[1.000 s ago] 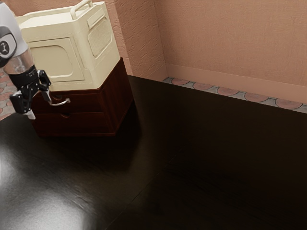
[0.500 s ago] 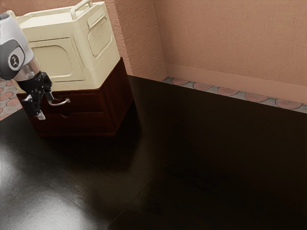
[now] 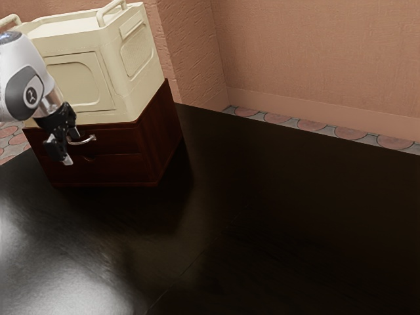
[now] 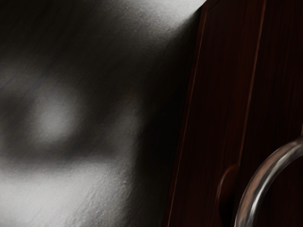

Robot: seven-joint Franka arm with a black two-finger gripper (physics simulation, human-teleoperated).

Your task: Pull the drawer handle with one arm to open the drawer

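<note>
In the exterior view my gripper [image 3: 70, 148] is in front of the dark wooden drawer unit, near the left part of its front, with its fingers apart and open. The curved metal handle [image 3: 86, 140] sits on the upper drawer [image 3: 121, 140], just beside the gripper; part of it is hidden behind a finger. Both drawer fronts look flush with the cabinet. The wrist view has the shiny handle [image 4: 265, 176] close to the hand, with the reddish-brown drawer fronts [image 4: 218, 104] behind it. Whether a finger touches the handle, I cannot tell.
A cream box [image 3: 79, 79] with raised handles rests on top of the drawer unit. The dark glossy table [image 3: 262, 216] stretches in front of the unit and toward the exterior view's right. A textured wall [image 3: 315, 59] stands behind the table.
My hand has moved toward the exterior view's right and slightly down, bringing the gripper closer to the handle, and has turned somewhat. The drawers have not visibly moved.
</note>
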